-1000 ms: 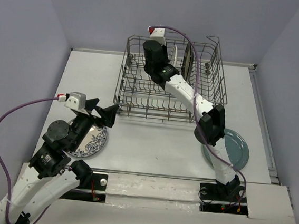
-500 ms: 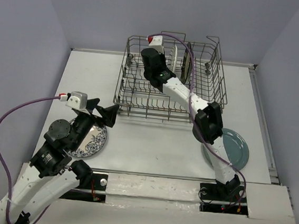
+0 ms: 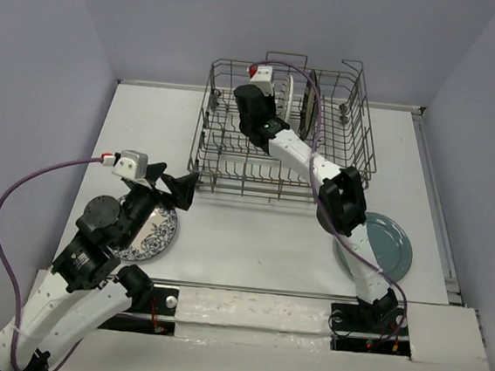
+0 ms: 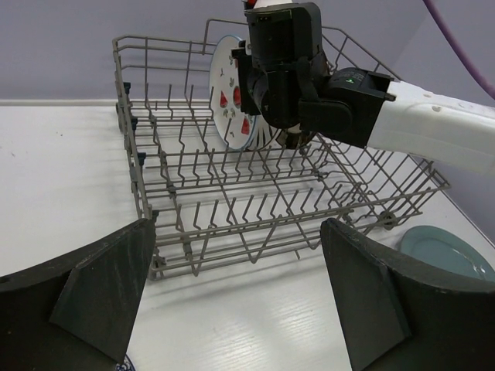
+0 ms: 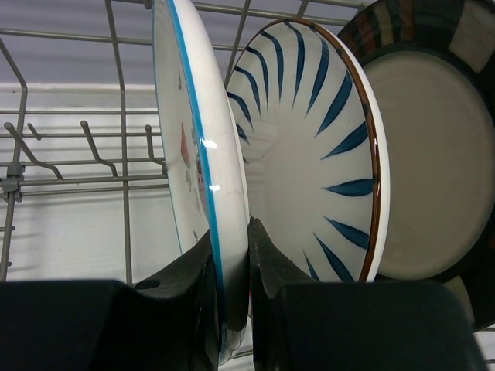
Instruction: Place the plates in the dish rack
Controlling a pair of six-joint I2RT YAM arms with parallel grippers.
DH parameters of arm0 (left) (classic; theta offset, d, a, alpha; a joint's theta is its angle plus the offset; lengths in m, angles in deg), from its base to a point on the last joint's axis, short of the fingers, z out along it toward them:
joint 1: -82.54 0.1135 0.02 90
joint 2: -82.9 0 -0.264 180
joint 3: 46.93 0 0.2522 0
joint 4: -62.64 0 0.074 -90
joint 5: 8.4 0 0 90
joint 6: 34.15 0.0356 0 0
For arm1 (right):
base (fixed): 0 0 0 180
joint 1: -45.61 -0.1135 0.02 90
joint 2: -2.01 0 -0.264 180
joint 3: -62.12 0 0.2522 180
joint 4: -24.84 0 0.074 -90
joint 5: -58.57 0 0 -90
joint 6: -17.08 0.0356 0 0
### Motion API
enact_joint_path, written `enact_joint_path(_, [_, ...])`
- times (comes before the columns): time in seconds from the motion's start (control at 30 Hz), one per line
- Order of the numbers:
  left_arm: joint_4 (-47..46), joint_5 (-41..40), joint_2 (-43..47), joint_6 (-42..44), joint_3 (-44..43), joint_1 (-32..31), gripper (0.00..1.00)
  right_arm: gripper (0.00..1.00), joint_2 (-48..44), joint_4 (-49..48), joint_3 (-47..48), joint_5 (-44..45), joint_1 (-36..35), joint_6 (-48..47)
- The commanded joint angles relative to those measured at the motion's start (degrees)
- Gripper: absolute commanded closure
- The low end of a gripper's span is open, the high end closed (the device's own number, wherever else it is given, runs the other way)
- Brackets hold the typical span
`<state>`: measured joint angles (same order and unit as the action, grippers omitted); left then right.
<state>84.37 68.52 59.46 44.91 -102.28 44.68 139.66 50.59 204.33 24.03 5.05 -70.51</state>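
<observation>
The dish rack (image 3: 366, 153) stands at the back of the table. My right gripper (image 3: 269, 95) is inside it, shut on the rim of the white plate with red fruit motifs (image 5: 197, 139), which stands upright. Close to the right of that plate stand the navy-striped plate (image 5: 309, 154) and the dark glossy plate (image 5: 433, 178). In the left wrist view the fruit plate (image 4: 230, 100) shows beside the right wrist. My left gripper (image 3: 181, 188) is open and empty, just in front of the rack's front left corner, above the blue floral plate (image 3: 153, 233). The teal-grey plate (image 3: 393, 245) lies flat at the right.
The rack's front tines (image 4: 232, 209) are bare. The right arm (image 3: 319, 166) stretches over the rack's front rim. A purple cable (image 3: 18, 198) loops left of the left arm. Grey walls enclose the table on three sides.
My right wrist has shifted slightly nearer and lower inside the rack, with the fruit plate in it. The left arm has barely moved.
</observation>
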Motion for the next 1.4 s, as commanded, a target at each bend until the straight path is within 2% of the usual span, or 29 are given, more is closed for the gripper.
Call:
enact_joint_path(0.0, [-3.1, -0.3, -0.8, 0.4, 0.7, 0.3, 0.01, 0.87, -1.7, -5.4, -0.3, 0.4, 0.2, 3.2])
enact_joint_path(0.07, [-3.1, -0.2, -0.9, 0.4, 0.7, 0.4, 0.01, 0.77, -2.8, -5.4, -1.7, 0.2, 0.2, 3.7])
enact_joint_path(0.2, [-3.1, -0.3, -1.3, 0.4, 0.7, 0.6, 0.01, 0.50, -5.8, -5.2, -3.9, -1.9, 0.2, 4.5])
enact_joint_path(0.47, [-3.0, -1.3, -2.0, 0.4, 0.7, 1.5, 0.01, 0.43, -16.2, -3.6, -10.4, -10.6, 0.2, 8.4])
enact_joint_path(0.7, [-3.0, -3.3, -2.7, 0.4, 0.6, 2.4, 0.01, 0.28, -30.2, -5.6, -26.2, -32.6, -2.3, 12.9])
enact_joint_path(0.8, [-3.0, -4.6, -2.8, 0.4, 0.7, 3.0, 0.01, 0.27, -37.3, -8.4, -33.2, -41.1, -6.5, 15.2])
enact_joint_path(0.83, [-3.0, -4.9, -2.8, 0.5, 0.7, 3.1, 0.01, 0.29, -39.1, -9.9, -35.4, -42.1, -8.4, 15.6])
enact_joint_path(0.87, [-3.0, -5.3, -2.8, 0.5, 0.7, 3.3, 0.01, 0.35, -42.5, -11.3, -40.9, -42.4, -10.4, 16.1])
enact_joint_path(0.9, [-3.0, -6.2, -2.8, 0.4, 0.6, 3.5, 0.01, 0.52, -43.9, -14.4, -43.8, -43.0, -14.2, 16.5])
enact_joint_path(0.97, [-3.1, -7.0, -2.8, 0.5, 0.6, 4.1, 0.01, 0.72, -46.0, -19.4, -48.9, -44.2, -17.2, 19.1])
enact_joint_path(1.0, [-3.1, -7.4, -2.8, 0.4, 0.5, 4.4, 0.01, 0.90, -46.9, -21.2, -53.7, -47.3, -18.1, 23.8])
enact_joint_path(1.03, [-3.2, -8.4, -2.7, 0.6, 0.5, 4.8, 0.01, 0.93, -46.9, -25.1, -58.1, -49.2, -19.5, 29.2])
enact_joint_path(1.1, [-3.2, -9.7, -2.7, 0.9, 0.4, 5.0, 0.01, 0.93, -46.2, -29.3, -61.8, -51.0, -21.7, 32.9])
enact_joint_path(1.2, [-3.0, -12.1, -2.2, 1.1, 0.3, 5.3, 0.01, 0.91, -43.0, -34.2, -65.7, -48.6, -25.4, 39.7])
enact_joint_path(1.27, [-3.0, -13.5, -1.6, 1.1, 0.5, 5.4, 0.01, 0.82, -40.7, -40.3, -68.2, -48.1, -26.5, 45.0])
enact_joint_path(1.3, [-3.0, -13.9, -1.6, 1.1, 0.6, 5.4, 0.01, 0.71, -39.9, -42.5, -70.2, -47.3, -27.1, 46.7])
enact_joint_path(1.37, [-3.0, -14.3, -1.5, 1.0, 0.8, 5.5, 0.01, 0.62, -36.8, -46.1, -71.1, -46.1, -27.1, 49.9])
